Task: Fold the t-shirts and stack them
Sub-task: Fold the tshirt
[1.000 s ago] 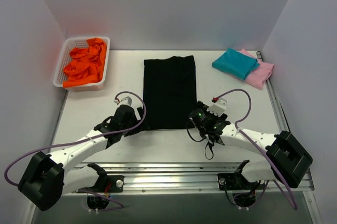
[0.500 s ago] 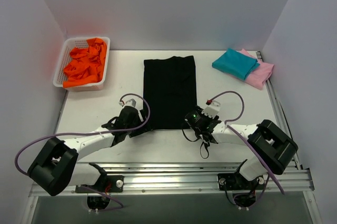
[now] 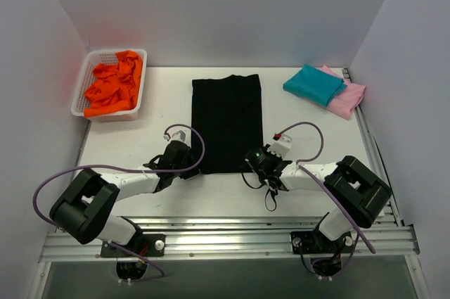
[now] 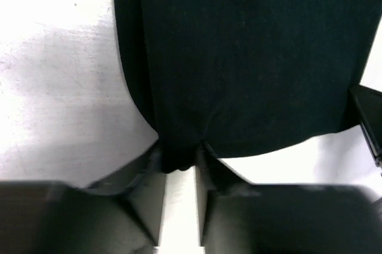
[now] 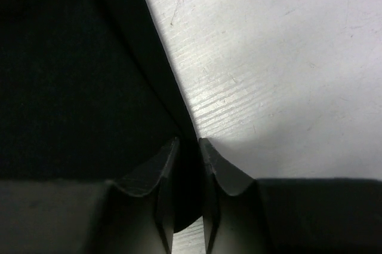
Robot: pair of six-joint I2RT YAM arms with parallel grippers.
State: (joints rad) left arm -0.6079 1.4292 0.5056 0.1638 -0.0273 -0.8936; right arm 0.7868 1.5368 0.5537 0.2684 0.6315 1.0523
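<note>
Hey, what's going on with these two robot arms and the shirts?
Both arms are working on the black t-shirt, lying as a long folded strip mid-table. The left gripper and right gripper each pinch a near corner. A folded teal t-shirt sits on a pink t-shirt at the far right.

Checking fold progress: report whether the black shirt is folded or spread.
Folded lengthwise: black shirt lies flat as a narrow rectangle, no sleeves showing.

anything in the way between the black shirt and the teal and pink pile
Nothing visible: bare table lies between the black shirt and the teal shirt on the pink shirt. The left gripper and right gripper grip its near corners.
</note>
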